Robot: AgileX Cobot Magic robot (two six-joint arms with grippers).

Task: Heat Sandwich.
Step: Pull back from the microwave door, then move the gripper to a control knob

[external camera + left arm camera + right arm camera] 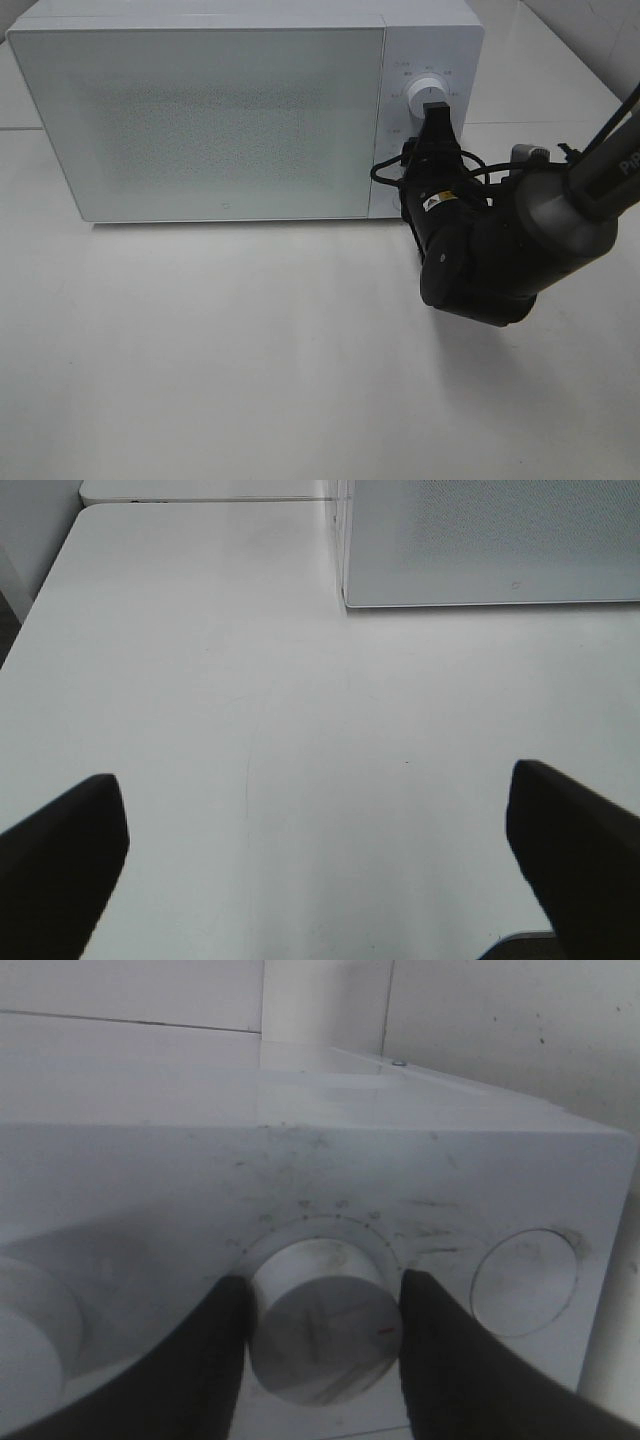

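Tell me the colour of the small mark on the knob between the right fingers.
Red: a short dash on the white knob; best seen in the right wrist view.

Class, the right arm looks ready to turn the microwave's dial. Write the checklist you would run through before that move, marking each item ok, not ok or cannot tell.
1. Microwave door shut: ok.
2. Right gripper with a finger on each side of the dial knob: ok.
3. Sandwich inside: cannot tell; the door is frosted and no view shows it.
4. Left gripper open, over bare table, apart from the microwave: ok.
5. Dial setting readable: cannot tell; a red mark shows on the knob, but the scale is blurred.
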